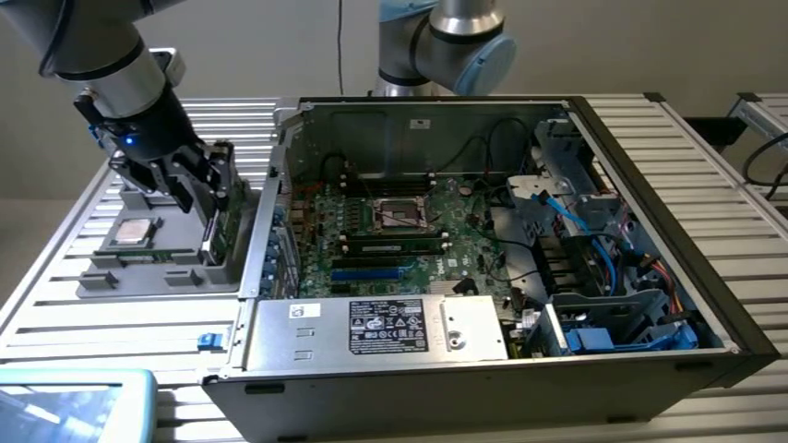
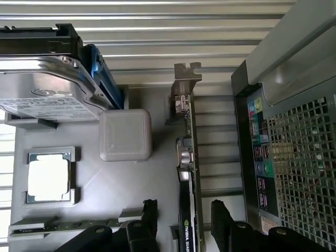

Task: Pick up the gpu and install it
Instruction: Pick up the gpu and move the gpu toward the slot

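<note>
- Progress stands at the very beginning: the gpu (image 2: 187,173) has not been lifted and stands on edge in its slot on the grey parts tray (image 1: 148,281).
- Tray and card sit on the slatted bench (image 1: 74,332), just beside the open computer case (image 1: 493,406), on the exterior view's left.
- Hand (image 2: 184,231) is spread wide and grips nothing. One finger (image 2: 143,226) lies on each side of the card, and the wrist view shows a gap between the fingers and the board.
- Seen from outside, the hand (image 1: 203,196) hangs low over the end of the tray nearest the case, right above the card.
- Other parts on the tray are a processor (image 2: 49,178) and a silver hard drive (image 2: 42,89), both apart from the card.
- Inside the case the motherboard (image 1: 323,242) shows no expansion card seated, as far as I can judge, so gripping, lifting, carrying and seating all remain undone.
</note>
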You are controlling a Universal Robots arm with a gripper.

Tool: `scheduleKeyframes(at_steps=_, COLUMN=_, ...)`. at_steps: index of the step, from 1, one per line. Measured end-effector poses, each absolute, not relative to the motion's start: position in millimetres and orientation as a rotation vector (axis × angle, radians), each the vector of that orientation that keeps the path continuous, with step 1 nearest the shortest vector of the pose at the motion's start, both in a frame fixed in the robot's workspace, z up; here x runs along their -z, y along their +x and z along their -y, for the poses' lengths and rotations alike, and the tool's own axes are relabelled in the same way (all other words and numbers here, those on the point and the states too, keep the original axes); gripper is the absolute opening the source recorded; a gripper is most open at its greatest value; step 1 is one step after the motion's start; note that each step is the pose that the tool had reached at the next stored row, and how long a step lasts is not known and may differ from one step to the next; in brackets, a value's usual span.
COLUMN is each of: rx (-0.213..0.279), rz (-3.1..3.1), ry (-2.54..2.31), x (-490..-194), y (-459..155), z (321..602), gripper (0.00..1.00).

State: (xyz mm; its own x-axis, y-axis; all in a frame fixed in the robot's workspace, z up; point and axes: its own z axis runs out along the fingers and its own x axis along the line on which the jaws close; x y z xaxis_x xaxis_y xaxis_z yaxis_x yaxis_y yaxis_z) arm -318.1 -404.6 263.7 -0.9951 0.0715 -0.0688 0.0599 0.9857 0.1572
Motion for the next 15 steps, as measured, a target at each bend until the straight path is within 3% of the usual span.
scheduleKeyframes(at_steps=15, rx=-0.236, rz=-3.056, ry=0.102, x=-236.6, y=-313.6, z=401.3, gripper=0.54)
